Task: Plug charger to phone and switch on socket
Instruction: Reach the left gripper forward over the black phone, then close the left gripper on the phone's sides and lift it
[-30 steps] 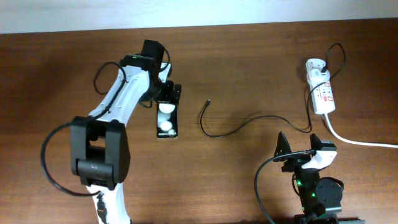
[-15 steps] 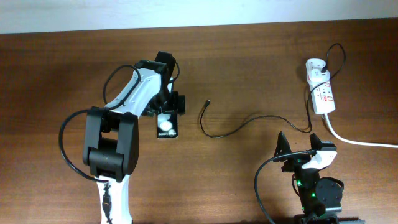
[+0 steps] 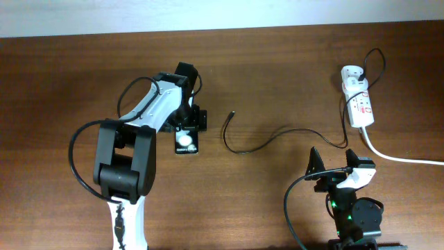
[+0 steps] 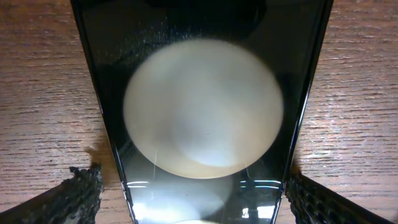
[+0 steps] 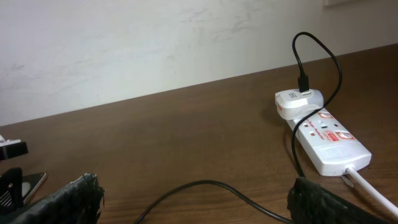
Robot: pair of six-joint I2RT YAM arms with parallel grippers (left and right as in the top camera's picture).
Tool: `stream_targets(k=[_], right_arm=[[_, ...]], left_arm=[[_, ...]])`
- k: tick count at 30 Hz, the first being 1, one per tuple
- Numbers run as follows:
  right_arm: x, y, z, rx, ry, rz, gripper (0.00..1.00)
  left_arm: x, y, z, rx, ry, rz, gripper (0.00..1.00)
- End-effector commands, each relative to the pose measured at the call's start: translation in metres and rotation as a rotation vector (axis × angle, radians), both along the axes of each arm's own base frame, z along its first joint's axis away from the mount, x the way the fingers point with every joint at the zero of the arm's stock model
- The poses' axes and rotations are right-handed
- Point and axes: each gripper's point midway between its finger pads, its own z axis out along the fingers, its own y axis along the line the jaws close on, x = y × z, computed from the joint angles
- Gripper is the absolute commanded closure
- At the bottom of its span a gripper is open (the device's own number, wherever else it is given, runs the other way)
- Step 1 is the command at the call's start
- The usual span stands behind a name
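Overhead view: left gripper was brought down astride the phone, fingers apart, not yet clamped; charger was left unplugged from the phone.

The charger loops from the white adapter on the socket down across the table.

This looks like a robotics lab bench rather than anyone's home: a dark brown wood-grain table set against a bare off-white wall, a white-and-black robot arm and a second, black robot arm standing at its near edge, a white power strip with red markings lying on the wood
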Motion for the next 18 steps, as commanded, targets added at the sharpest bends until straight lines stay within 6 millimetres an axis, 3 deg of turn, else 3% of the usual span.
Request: stream_targets(k=[1,9,18], right_arm=[[-0.0002,-0.001,-0.0026,0.003,0.005,-0.009,0.01],[-0.0002,-0.001,-0.0026,0.003,0.005,-0.009,0.01],[-0.0002,-0.001,-0.0026,0.003,0.005,-0.009,0.02]], left_arm=[[-0.0087,-0.0031,-0.0136,-0.005,0.025,0.053,0.01],[-0.0097,-0.0089,-0.0224,-0.003,0.005,0.059,0.07],[-0.0088,-0.0085,-0.0224,-0.001,0.001,0.059,0.27]])
